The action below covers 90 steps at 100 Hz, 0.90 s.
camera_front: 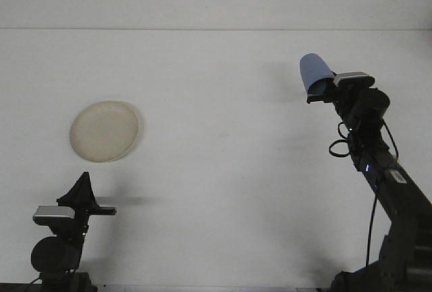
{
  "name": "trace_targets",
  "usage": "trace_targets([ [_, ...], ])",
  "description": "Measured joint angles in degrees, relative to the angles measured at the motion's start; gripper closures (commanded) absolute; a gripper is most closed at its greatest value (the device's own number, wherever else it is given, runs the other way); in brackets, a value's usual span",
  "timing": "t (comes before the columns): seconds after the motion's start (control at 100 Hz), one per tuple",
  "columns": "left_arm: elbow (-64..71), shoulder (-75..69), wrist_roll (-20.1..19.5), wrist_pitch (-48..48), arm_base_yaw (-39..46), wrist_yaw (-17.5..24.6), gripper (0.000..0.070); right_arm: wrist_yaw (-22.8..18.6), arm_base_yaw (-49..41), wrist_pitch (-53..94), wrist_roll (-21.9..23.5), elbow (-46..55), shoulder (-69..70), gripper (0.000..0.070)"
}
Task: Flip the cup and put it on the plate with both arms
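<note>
Front view: right gripper [320, 92] grasps the blue cup [314, 73] aloft, tilted for flipping; left gripper [84, 191] unclear, plate [104, 131] waiting.

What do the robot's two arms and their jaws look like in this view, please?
Both arms are matte black. The right arm has boxy links, loose black cables looping beside it, a small blue light, and a silver-grey block near its gripper. The left arm ends in a pointed black gripper above a similar silver-grey block.

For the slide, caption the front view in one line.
Right tool lifts the blue cup tilted; left tool waits near the plate.
</note>
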<state>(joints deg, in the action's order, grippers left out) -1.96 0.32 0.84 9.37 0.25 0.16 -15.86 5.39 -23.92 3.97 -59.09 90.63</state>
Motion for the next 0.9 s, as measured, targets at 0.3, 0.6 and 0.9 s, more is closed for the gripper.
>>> trace_targets([
  [0.3,0.00,0.00,0.00,0.00,0.00,-0.02,0.0685,-13.60,-2.82,27.52,5.97,-2.45,-16.04,0.0700],
  [0.6,0.00,0.00,1.49,0.48,0.00,0.00,0.0685,-10.56,-17.99,63.56,-2.86,-13.31,-15.65,0.0700],
  [0.9,0.00,0.00,7.58,0.50,0.00,0.00,0.0685,3.21,-38.05,83.30,-9.60,-24.33,-6.05,0.0700],
])
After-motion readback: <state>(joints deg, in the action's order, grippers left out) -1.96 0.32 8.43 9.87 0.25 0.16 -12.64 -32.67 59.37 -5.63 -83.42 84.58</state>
